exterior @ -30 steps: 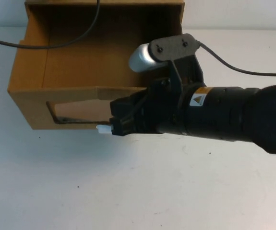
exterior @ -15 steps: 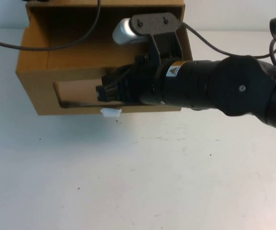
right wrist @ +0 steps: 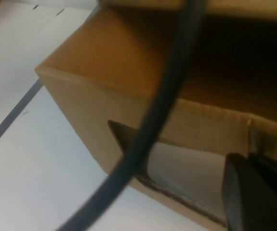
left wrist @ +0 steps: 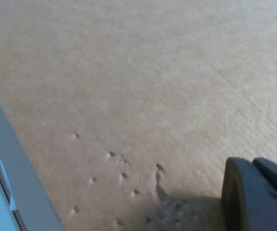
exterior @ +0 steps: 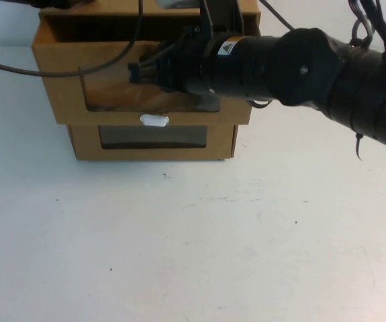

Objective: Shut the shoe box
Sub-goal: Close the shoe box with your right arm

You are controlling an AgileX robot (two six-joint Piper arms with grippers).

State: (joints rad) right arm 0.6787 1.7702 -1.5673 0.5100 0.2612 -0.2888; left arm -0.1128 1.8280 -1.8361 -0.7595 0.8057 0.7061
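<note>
The shoe box (exterior: 65,100) is the upper brown cardboard drawer box, with a dark window and a small white oval tab (exterior: 154,121) below it. Its front panel still stands a little forward of the matching box (exterior: 85,142) underneath. My right gripper (exterior: 137,72) is shut and empty, with its tip against the front panel at the window; the panel and window show in the right wrist view (right wrist: 186,163). My left gripper (exterior: 52,3) barely shows at the top edge above the box. It looks shut and sits close over bare cardboard (left wrist: 128,86).
The lower cardboard box has its own dark window (exterior: 152,137). A black cable (exterior: 45,72) hangs across the upper box's front. My right arm (exterior: 313,67) reaches in from the right. White tabletop (exterior: 193,241) lies in front.
The drawer has slid back away from the camera with my right gripper pressed on its front panel. The lower box, hidden before, now shows beneath it.
</note>
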